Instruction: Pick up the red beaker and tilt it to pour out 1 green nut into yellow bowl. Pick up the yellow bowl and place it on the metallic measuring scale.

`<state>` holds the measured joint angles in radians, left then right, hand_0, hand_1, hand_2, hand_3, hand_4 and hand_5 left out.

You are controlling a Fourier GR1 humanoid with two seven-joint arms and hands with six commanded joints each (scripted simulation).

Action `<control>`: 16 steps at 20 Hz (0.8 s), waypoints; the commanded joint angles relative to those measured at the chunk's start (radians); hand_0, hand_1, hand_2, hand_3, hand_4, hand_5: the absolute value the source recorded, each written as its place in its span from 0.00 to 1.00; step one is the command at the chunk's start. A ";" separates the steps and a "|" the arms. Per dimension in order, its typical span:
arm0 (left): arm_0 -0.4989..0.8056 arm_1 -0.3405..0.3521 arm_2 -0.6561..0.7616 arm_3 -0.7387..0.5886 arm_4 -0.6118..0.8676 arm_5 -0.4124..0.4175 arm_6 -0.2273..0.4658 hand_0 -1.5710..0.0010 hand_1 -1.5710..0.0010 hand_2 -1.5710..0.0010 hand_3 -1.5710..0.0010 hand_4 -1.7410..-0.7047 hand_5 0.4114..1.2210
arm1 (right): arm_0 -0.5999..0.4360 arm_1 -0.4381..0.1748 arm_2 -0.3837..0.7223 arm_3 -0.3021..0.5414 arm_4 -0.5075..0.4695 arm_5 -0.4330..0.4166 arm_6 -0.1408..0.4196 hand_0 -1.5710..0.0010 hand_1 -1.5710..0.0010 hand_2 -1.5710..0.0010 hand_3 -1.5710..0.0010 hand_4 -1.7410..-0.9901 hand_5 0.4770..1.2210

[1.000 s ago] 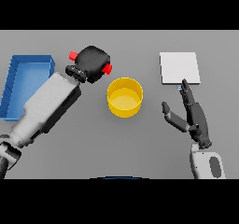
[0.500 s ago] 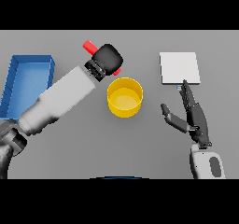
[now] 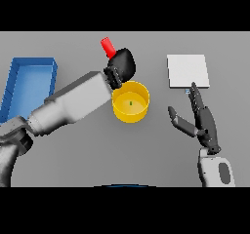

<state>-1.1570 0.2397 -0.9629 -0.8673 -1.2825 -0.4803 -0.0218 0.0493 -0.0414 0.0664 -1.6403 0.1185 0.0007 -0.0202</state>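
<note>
The red beaker is grasped in the curled fingers of the left hand, raised just behind the far rim of the yellow bowl, and only its upper end shows past the hand. One small green nut lies inside the bowl, which stands on the grey tabletop between the blue tray at the left and the metallic measuring scale at the right. The right hand hovers near the scale's front edge, fingers straight and released, thumb spread toward the bowl.
</note>
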 commanded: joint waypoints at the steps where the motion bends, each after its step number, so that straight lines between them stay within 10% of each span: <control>1: -0.016 -0.005 -0.019 0.004 -0.012 -0.007 -0.020 0.00 0.00 0.00 0.01 0.00 1.00 | 0.012 -0.005 0.004 -0.012 0.007 0.001 -0.016 1.00 1.00 1.00 1.00 0.60 0.18; 16: -0.145 -0.016 -0.087 0.053 -0.103 -0.039 -0.052 0.00 0.00 0.00 0.00 0.00 0.96 | 0.003 -0.005 0.009 -0.009 0.030 -0.014 -0.011 1.00 1.00 1.00 1.00 0.69 0.15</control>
<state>-1.3027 0.2236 -1.0498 -0.8149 -1.3859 -0.5195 -0.0735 0.0515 -0.0470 0.0747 -1.6497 0.1481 -0.0141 -0.0312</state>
